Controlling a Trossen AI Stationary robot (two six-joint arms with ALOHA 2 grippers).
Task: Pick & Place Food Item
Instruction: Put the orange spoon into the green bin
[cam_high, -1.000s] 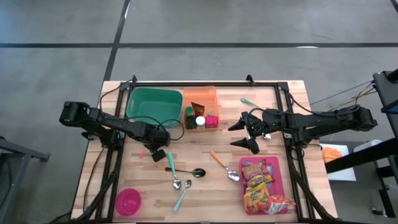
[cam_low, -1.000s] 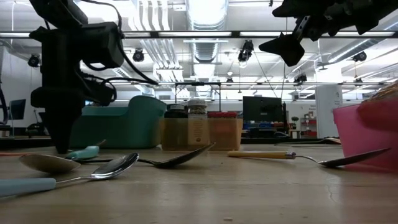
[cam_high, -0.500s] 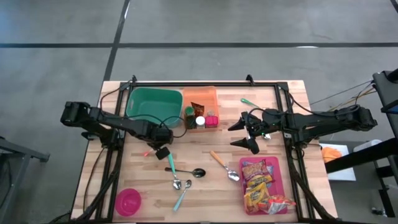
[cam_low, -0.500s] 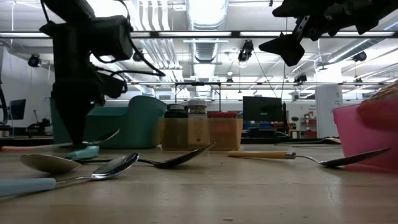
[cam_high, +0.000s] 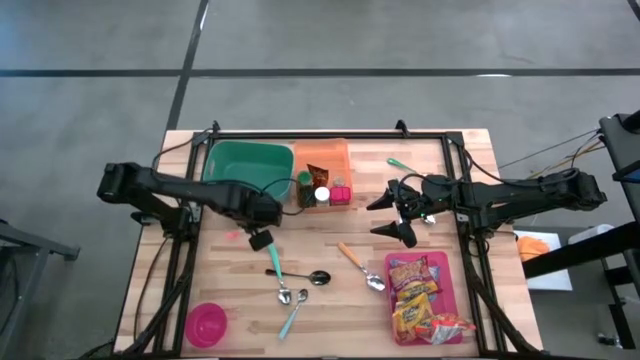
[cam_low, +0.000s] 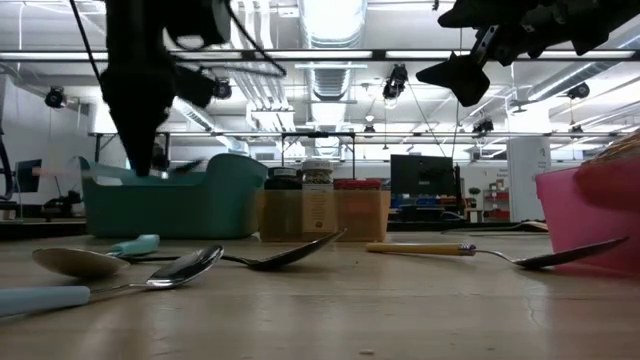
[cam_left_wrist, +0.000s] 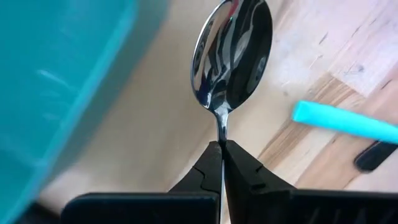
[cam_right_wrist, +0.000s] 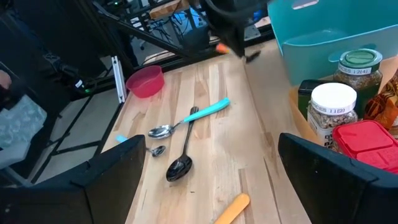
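Note:
My left gripper (cam_high: 261, 240) hangs over the table's left middle, just near of the teal bin (cam_high: 247, 168), and is shut on a metal spoon (cam_left_wrist: 233, 50). The spoon's shiny bowl shows past the fingertips in the left wrist view, and an orange-red handle end (cam_high: 236, 236) sticks out toward the table's left. My right gripper (cam_high: 397, 213) hovers open at the right of the middle, with nothing between its fingers. Snack packets lie in a pink tray (cam_high: 452, 300) at the near right. My left gripper pinches the spoon's thin neck (cam_left_wrist: 221, 127), just behind the bowl, between its two fingers. The fingers come from above, pointing down, and lie across the spoon. The spoon is lifted clear of the table and sticks out sideways from the fingertips.
Several spoons lie on the table near of my left gripper, among them a teal-handled one (cam_high: 275, 262) and a black one (cam_high: 303, 278). An orange bin (cam_high: 322, 150) with jars stands beside the teal bin. A pink bowl (cam_high: 207, 322) sits at the near left corner.
My left gripper has risen straight up and a little toward the teal bin. It has carried the spoon off the table, and the spoon now hangs level with the bin's rim. My right arm has kept still.

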